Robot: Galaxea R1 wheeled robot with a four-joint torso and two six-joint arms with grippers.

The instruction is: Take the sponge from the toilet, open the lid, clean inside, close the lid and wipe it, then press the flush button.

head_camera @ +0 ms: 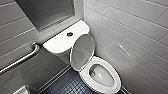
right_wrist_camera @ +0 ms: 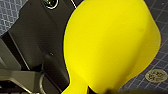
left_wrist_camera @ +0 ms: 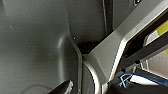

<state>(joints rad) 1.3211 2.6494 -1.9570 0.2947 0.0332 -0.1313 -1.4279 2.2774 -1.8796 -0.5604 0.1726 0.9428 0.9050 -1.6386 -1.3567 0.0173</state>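
At the right wrist, right gripper closed on the sponge, sponge held above dark tiled floor; in the head view, the toilet in the corner, the lid raised, bowl open, the flush button set in the tank cover, grab bar on the wall.

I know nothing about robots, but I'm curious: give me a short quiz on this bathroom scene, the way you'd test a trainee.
1. True or false: the lid of the toilet is shut over the bowl.
2. Where is the flush button? A: on the tank cover. B: on the tiled wall. C: on the floor.
3. Fill in: the sponge, seen close in the right wrist view, is coloured ____.
Key: 1 false, the lid stands raised. 2 A. 3 yellow.
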